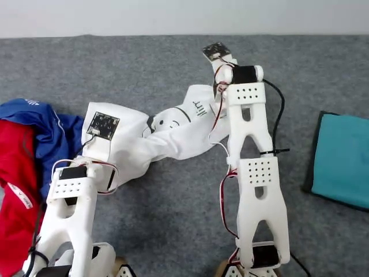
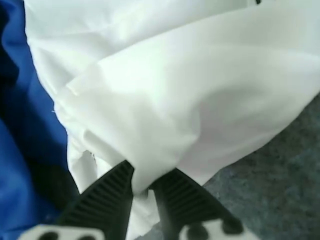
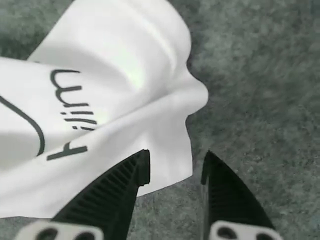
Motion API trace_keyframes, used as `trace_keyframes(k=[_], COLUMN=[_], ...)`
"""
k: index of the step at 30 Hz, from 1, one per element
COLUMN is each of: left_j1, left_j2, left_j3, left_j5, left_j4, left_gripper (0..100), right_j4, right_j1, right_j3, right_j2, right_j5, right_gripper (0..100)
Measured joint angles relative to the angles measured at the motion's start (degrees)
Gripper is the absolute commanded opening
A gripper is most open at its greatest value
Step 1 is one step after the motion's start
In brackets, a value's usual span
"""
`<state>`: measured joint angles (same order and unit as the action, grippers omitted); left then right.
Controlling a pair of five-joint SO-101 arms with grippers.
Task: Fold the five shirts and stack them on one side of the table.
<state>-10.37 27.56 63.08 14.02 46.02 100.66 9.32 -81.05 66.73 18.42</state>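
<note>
The white shirt [image 1: 167, 138], mid-table, is soft, light and limp, so it is best taken at hems or corners. The left gripper [image 2: 142, 182] pinches a fold of it, and the right gripper [image 3: 172, 170] gapes at its edge.

Four shirts in sight: one white shirt [image 1: 167, 138] in the middle, one blue shirt [image 1: 49, 130] and one red shirt [image 1: 17, 190] heaped at the left, one teal shirt [image 1: 343, 158] folded at the right. Two arms: left arm [image 1: 72, 213], right arm [image 1: 253, 167].
</note>
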Motion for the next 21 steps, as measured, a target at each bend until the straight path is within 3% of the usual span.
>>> trace_keyframes(k=[8, 21], left_j1=[0.0, 0.0], left_j2=[0.0, 0.0], left_j3=[0.0, 0.0], left_j5=[0.0, 0.0], left_j4=[0.0, 0.0], left_gripper=[0, 0], right_j4=[0.0, -2.55], right_j1=[-0.09, -0.18], right_j3=[12.48, 13.01], right_j2=[-4.22, -0.62], right_j5=[0.0, 0.0], right_gripper=[19.9, 18.0])
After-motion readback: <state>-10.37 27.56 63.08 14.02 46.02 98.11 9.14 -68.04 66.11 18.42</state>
